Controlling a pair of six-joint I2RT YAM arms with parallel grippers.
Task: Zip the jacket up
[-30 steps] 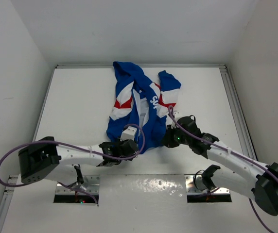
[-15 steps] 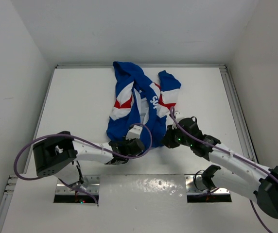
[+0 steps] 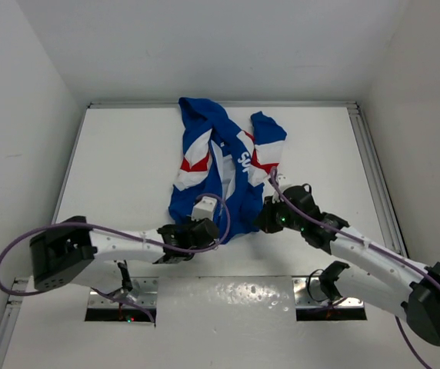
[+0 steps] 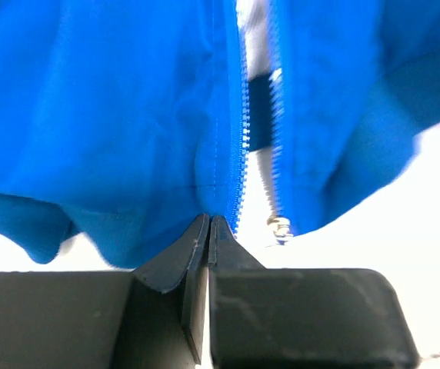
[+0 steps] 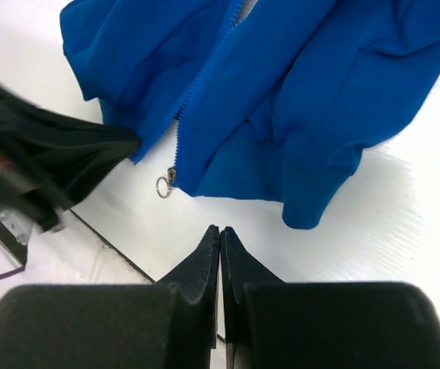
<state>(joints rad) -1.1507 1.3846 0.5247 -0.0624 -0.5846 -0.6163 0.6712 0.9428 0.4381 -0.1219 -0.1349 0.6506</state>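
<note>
The blue jacket (image 3: pixel 220 165) with red and white panels lies unzipped on the white table. My left gripper (image 3: pixel 212 231) is at its near hem. In the left wrist view the fingertips (image 4: pixel 208 221) are pressed together on the bottom edge of the left zipper tape, where the jacket (image 4: pixel 128 115) puckers. The zipper slider with its metal ring (image 4: pixel 279 227) hangs at the bottom of the right tape. My right gripper (image 5: pixel 219 231) is shut and empty over bare table, just short of the jacket hem (image 5: pixel 281 177) and right of the ring (image 5: pixel 164 184).
The table's near edge with a dark seam (image 5: pixel 112 246) runs just under both grippers. White walls enclose the table on three sides. A metal rail (image 3: pixel 370 169) runs along the right side.
My left jaws have closed at the jacket's hem. The left arm swung slightly right, then came back. The right arm has barely moved.
</note>
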